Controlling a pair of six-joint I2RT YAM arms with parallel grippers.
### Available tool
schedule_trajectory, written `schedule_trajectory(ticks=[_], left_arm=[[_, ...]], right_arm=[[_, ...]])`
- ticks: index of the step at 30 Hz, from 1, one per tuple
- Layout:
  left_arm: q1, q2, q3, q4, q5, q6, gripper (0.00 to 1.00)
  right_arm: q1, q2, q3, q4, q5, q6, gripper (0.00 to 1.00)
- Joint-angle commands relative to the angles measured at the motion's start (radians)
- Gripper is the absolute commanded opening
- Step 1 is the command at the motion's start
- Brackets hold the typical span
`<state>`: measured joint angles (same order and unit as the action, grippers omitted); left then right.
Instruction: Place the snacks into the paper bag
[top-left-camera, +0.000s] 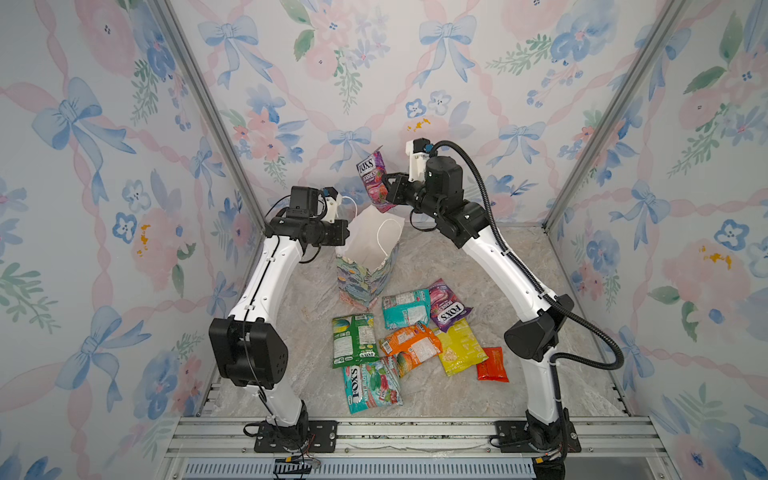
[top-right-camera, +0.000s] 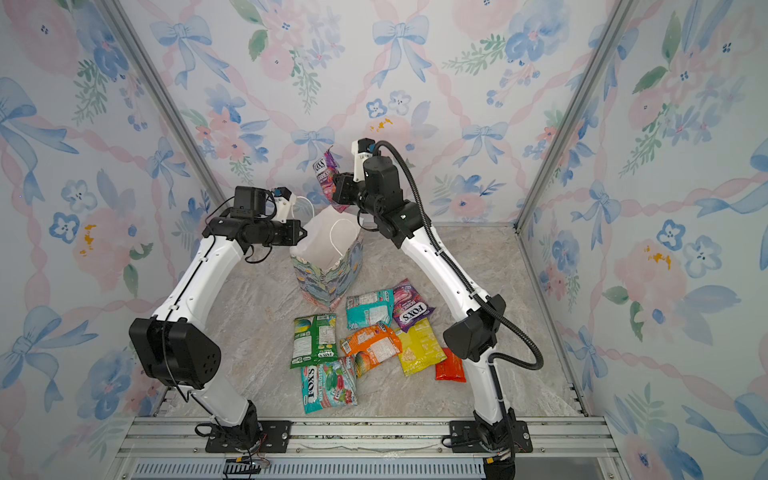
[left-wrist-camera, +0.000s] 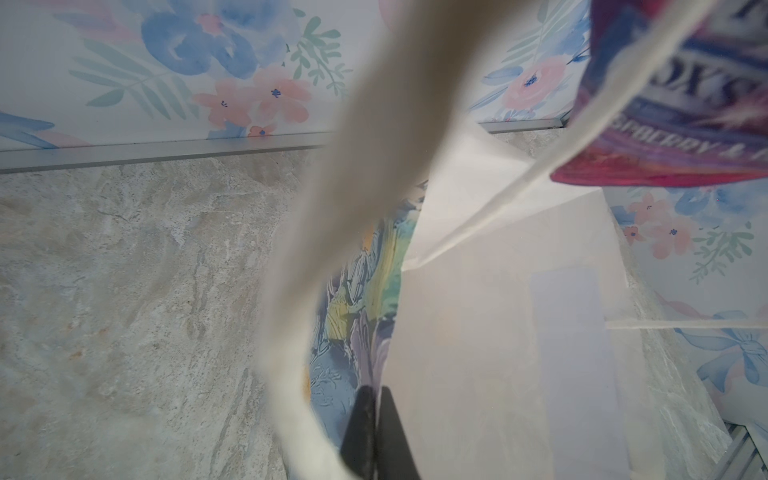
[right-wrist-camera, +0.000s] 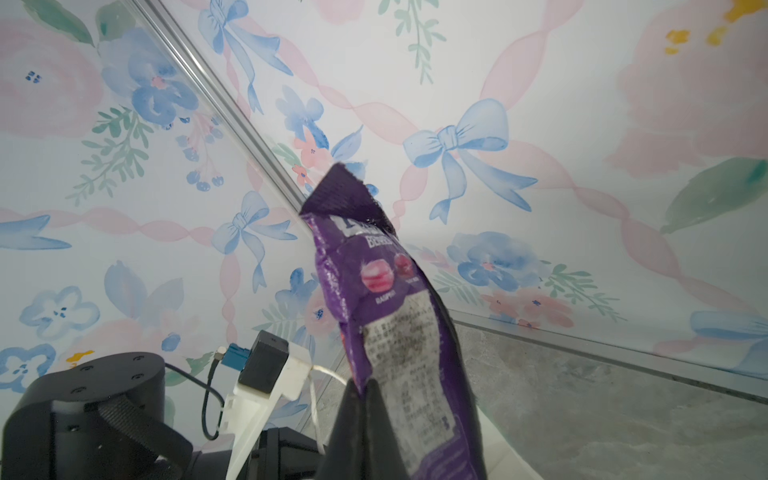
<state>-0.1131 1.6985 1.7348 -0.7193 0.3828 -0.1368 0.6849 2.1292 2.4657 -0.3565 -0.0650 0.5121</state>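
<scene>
The paper bag (top-left-camera: 368, 257) stands upright and open at the back middle of the table, painted outside and white inside (left-wrist-camera: 478, 332). My left gripper (top-left-camera: 345, 232) is shut on the bag's left rim, its two dark fingers pinching the wall (left-wrist-camera: 375, 401). A white cord handle (left-wrist-camera: 332, 249) loops in front of the left wrist camera. My right gripper (top-left-camera: 388, 188) is shut on a purple FOX'S pouch (top-left-camera: 372, 176), held upright just above the bag's far rim (right-wrist-camera: 386, 316). Several snacks lie in front of the bag: green (top-left-camera: 353, 340), teal (top-left-camera: 405, 307), purple (top-left-camera: 449, 309), orange (top-left-camera: 411, 345), yellow (top-left-camera: 461, 351), red (top-left-camera: 493, 364).
A teal FOX'S mint pouch (top-left-camera: 371, 388) lies nearest the front. An aluminium rail (top-left-camera: 415, 432) carrying both arm bases runs along the front edge. Floral walls with metal corner posts (top-left-camera: 208, 104) close in the back and sides of the marble tabletop (top-left-camera: 519, 399).
</scene>
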Motion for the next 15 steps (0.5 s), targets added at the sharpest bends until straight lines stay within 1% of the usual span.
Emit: schedule_trajectory(ticks=[1, 7, 12, 15], left_arm=[[-0.005, -0.044, -0.020, 0.021, 0.005, -0.017, 0.00], [-0.004, -0.052, -0.029, 0.028, -0.020, -0.026, 0.00], [-0.001, -0.068, -0.047, 0.053, -0.034, -0.045, 0.00], [-0.002, -0.071, -0.053, 0.061, -0.039, -0.055, 0.00]], right_arm=[[0.031, -0.021, 0.008, 0.031, 0.026, 0.015, 0.00], [0.070, -0.127, -0.209, 0.156, 0.096, 0.048, 0.00], [0.087, -0.255, -0.442, 0.295, 0.188, 0.082, 0.00], [0.090, -0.312, -0.534, 0.353, 0.233, 0.093, 0.00]])
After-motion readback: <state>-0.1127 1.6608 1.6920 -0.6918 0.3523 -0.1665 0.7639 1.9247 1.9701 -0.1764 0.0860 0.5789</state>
